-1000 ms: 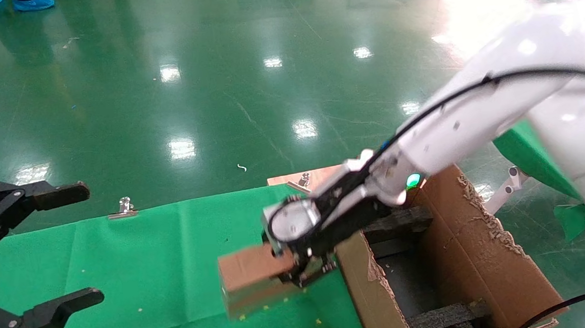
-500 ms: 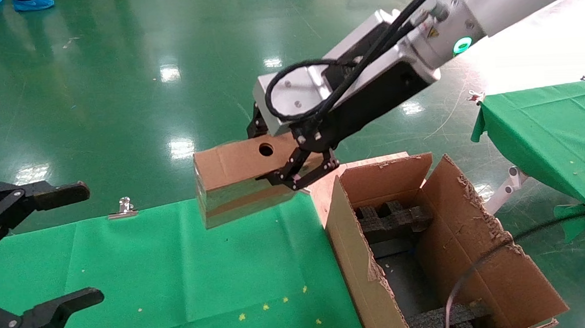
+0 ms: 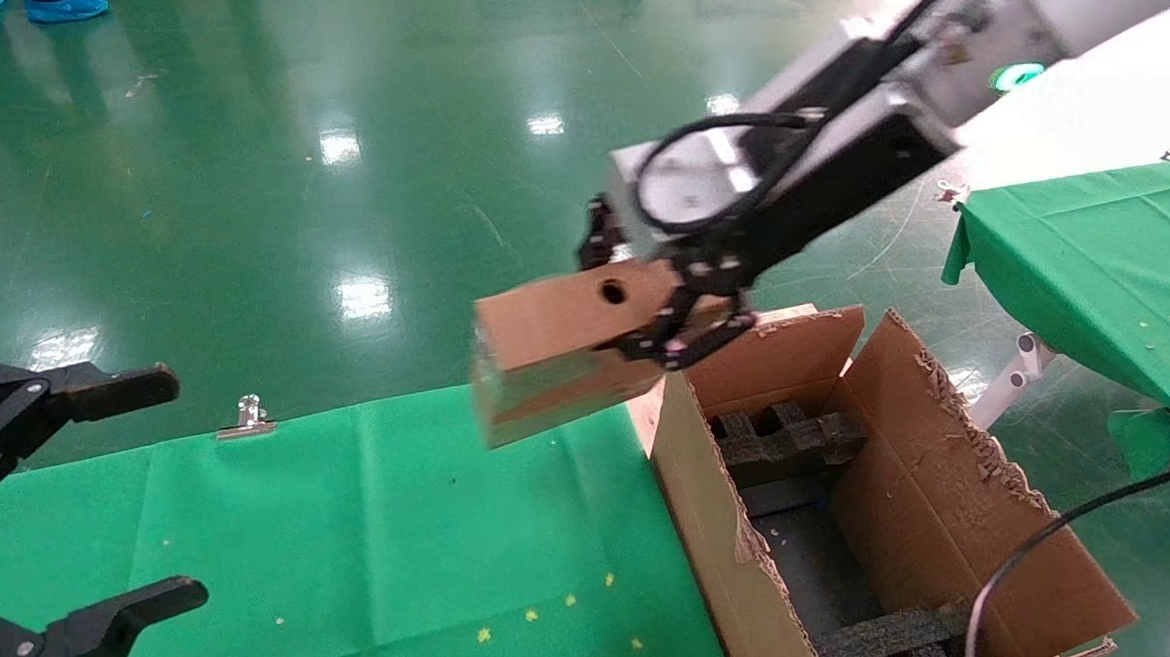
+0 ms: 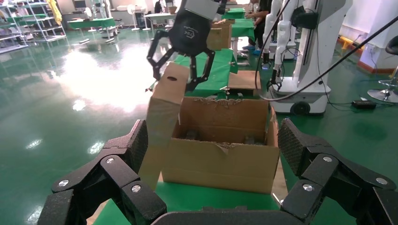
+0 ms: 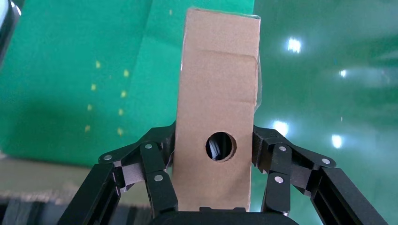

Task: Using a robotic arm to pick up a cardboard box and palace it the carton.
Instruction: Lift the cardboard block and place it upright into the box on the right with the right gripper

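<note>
Right gripper [image 3: 680, 319] of white glossy robotic arm [image 3: 941, 59]: clamped on small brown taped cardboard box [image 3: 571, 349]. Box carried rightward since half a second ago, now airborne beside the near wall of large torn-flapped carton [image 3: 955, 509]; lowering inside remains. Left gripper [image 3: 74, 515]: parked, fingers apart.

Right robotic arm [image 3: 941, 59] enters from the upper right of the head view, white link sloping down and left to a silver wrist with a lit green ring. Grey camera block sits near centre frame, a black cable looped over its face. Right gripper [image 3: 669, 309] points down-left just below that block, its black linked fingers [image 5: 157, 176] clamped on both sides of the cardboard box [image 3: 561, 350], which hangs in the air, tilted.

Left gripper [image 3: 54, 517] parked at the far left edge of the head view, fingers spread wide, holding nothing. Left wrist view shows both its fingers [image 4: 117, 176] apart across the lower frame.
</note>
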`<state>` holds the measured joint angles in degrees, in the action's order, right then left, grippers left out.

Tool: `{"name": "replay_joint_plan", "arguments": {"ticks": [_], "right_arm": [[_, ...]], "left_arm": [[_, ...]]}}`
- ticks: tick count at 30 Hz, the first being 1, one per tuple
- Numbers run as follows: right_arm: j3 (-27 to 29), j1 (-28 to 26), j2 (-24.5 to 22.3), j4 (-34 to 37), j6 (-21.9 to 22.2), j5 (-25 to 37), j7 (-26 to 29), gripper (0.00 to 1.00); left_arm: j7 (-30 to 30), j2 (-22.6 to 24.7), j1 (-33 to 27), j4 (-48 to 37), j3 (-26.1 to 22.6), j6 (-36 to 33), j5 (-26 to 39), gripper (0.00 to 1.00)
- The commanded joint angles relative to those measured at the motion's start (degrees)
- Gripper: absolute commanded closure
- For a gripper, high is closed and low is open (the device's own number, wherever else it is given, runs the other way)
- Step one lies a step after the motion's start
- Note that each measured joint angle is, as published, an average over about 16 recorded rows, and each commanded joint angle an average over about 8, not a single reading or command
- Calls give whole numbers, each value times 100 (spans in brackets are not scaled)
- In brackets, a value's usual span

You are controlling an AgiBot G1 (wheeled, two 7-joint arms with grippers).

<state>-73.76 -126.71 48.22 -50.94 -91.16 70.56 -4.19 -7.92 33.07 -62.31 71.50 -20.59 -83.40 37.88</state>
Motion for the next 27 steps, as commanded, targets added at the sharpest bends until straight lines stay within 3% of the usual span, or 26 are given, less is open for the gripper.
{"name": "replay_joint_plan", "arguments": {"ticks": [1,14,27], "right_arm": [[-157,-97,-143,13,-7,-32,-93,100],[-1273,-914,-1312,75,-2,-49,-283,100],[-2070,-1163,-2240,466,53,-90,-597,100]], "left_arm": [[0,0,0,0,0,0,0,0],[0,0,0,0,0,0,0,0],[0,0,0,0,-1,0,0,0]]}}
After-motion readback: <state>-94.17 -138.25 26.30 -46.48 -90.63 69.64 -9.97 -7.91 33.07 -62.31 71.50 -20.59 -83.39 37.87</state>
